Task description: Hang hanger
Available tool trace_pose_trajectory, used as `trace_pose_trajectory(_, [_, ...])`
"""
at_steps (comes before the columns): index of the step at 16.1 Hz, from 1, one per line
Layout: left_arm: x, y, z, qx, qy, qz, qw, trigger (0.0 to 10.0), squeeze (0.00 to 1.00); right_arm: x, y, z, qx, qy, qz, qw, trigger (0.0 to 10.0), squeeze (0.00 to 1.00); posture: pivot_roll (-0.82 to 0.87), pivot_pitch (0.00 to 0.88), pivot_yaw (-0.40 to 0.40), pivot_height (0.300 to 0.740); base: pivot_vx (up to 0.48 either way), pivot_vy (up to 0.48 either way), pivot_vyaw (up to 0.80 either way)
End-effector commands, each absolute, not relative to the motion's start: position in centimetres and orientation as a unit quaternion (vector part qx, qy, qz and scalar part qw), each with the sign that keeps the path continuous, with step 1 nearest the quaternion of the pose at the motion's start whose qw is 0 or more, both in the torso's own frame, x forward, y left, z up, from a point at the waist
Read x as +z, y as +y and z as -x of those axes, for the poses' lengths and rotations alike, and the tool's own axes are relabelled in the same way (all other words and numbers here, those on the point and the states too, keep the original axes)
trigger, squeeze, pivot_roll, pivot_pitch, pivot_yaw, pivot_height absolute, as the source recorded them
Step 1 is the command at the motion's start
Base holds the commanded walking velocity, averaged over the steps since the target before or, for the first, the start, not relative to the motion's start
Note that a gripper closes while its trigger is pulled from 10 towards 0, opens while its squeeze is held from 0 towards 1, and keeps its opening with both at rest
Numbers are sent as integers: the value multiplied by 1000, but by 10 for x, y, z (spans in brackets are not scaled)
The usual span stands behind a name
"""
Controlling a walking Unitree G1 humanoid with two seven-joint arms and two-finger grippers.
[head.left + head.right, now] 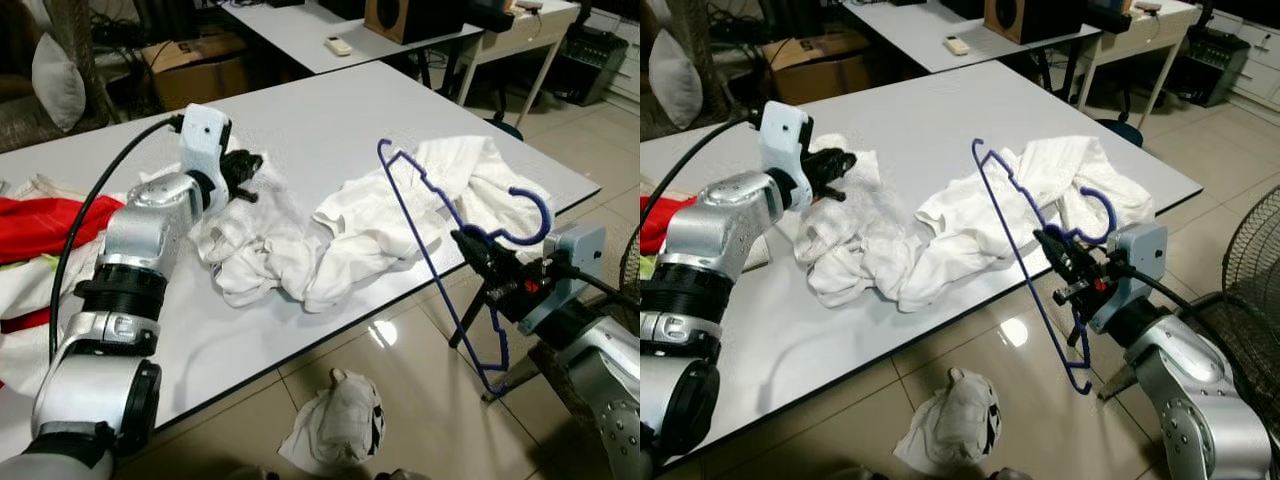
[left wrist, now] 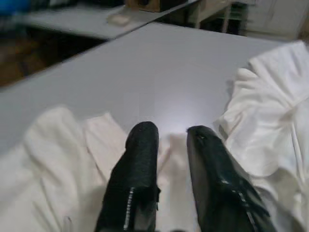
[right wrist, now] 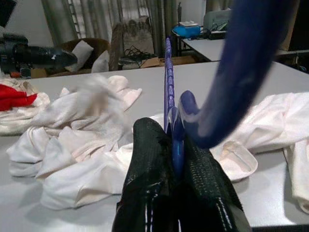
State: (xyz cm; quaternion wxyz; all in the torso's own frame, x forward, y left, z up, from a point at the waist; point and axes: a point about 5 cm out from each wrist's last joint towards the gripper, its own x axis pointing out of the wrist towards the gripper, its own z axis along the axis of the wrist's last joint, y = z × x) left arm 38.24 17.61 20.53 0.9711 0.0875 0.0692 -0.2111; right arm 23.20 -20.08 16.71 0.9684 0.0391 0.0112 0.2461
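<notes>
Gripping a blue hanger (image 1: 437,262) just below its hook, right gripper (image 1: 1055,250) with fingers pressed tight on the plastic, off the near edge of the white table (image 1: 330,110) and above the tiled floor (image 1: 420,400). Hanger tilted, hook toward the robot, frame reaching up over the white cloth (image 1: 380,225) heaped on the table. Hovering over the cloth's far end, left gripper (image 1: 248,165), fingers (image 2: 140,164) slightly apart and empty. Beside the table on the floor, a white cap (image 1: 345,420).

Silver ribbed arms with black joint rings — a black cable trails the left one — black-fingered left end effector (image 1: 243,172), right end effector (image 1: 470,243)
</notes>
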Motion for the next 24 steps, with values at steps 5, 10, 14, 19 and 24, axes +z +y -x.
trace_pose_trajectory(5, [216, 175, -378, -291, 18, -224, 930, 10000, 310, 170, -194, -229, 269, 12, -36, 962, 10000, 0, -146, 0, 38, 740, 0, 0, 0])
trace_pose_trajectory(10, [161, 174, -347, -442, 161, -285, 835, 10000, 0, 173, -193, -230, 274, 9, -37, 961, 10000, 0, -154, 0, 39, 740, 0, 0, 0])
trace_pose_trajectory(14, [131, 188, -332, -456, 260, -304, 795, 10000, 0, 170, -192, -232, 272, 19, -29, 962, 10000, 0, -153, 0, 32, 740, 0, 0, 0])
trace_pose_trajectory(19, [119, 177, -314, -500, 283, -251, 779, 10000, 0, 169, -173, -272, 280, 32, 2, 960, 10000, 0, -157, 0, 24, 740, 0, 0, 0])
trace_pose_trajectory(24, [142, 136, -298, -566, 196, -90, 796, 10000, 0, 181, -171, -286, 297, 16, 13, 955, 10000, 0, -141, 0, -11, 740, 0, 0, 0])
